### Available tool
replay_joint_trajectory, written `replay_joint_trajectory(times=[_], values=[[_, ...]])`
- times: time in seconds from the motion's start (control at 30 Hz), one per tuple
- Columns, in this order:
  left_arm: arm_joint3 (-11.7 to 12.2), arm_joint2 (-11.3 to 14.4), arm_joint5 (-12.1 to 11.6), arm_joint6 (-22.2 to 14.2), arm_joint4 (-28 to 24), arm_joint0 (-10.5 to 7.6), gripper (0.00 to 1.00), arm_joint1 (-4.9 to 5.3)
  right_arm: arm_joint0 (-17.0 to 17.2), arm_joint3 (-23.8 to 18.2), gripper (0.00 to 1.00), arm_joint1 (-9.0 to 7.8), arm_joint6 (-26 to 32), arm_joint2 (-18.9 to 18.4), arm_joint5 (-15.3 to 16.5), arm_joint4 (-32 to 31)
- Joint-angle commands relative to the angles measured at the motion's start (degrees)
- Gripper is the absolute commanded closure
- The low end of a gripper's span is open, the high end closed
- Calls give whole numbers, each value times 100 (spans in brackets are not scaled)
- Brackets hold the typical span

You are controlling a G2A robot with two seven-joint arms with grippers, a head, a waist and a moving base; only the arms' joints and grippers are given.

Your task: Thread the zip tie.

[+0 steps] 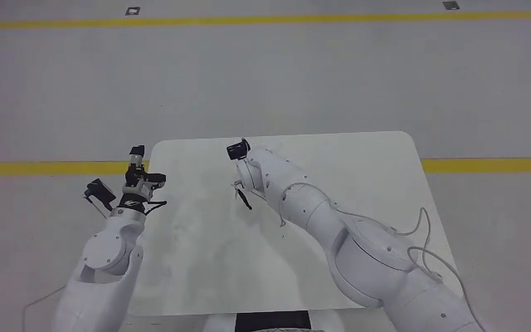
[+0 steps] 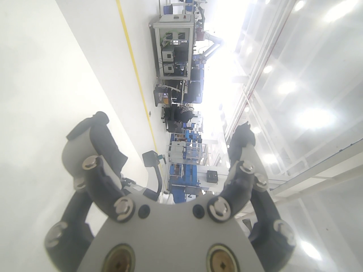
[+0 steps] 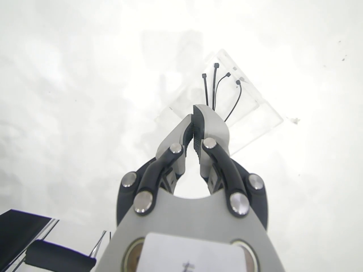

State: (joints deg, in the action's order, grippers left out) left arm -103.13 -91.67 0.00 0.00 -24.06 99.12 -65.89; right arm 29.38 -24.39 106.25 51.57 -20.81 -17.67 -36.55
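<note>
From the top I see one white tabletop (image 1: 348, 166) on a grey floor (image 1: 265, 83) crossed by two yellow lines (image 1: 265, 18). In the left wrist view, the jaws of the left gripper (image 2: 170, 134) gape wide and empty toward a workshop room (image 2: 181, 86). In the right wrist view, the jaws of the right gripper (image 3: 195, 114) are pressed together at the tails of four black zip ties (image 3: 216, 66) over one clear sheet (image 3: 255, 114); I cannot tell whether any is pinched.

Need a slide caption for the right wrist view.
Right pincer, shut, over four black zip ties lying on a clear sheet on the white table; all four tie tails run behind its right finger.
</note>
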Motion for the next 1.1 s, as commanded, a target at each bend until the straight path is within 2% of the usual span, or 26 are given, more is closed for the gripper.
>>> replay_joint_trajectory(times=[0.0,0.53,1.07], values=[[0,0,0,0,0,0,0,0,5,79,100,31,14,-19,38,-3],[0,0,0,0,0,0,0,0,-29,394,100,204,545,-90,791,-148],[0,0,0,0,0,0,0,0,49,484,100,269,1039,-46,1459,-517]])
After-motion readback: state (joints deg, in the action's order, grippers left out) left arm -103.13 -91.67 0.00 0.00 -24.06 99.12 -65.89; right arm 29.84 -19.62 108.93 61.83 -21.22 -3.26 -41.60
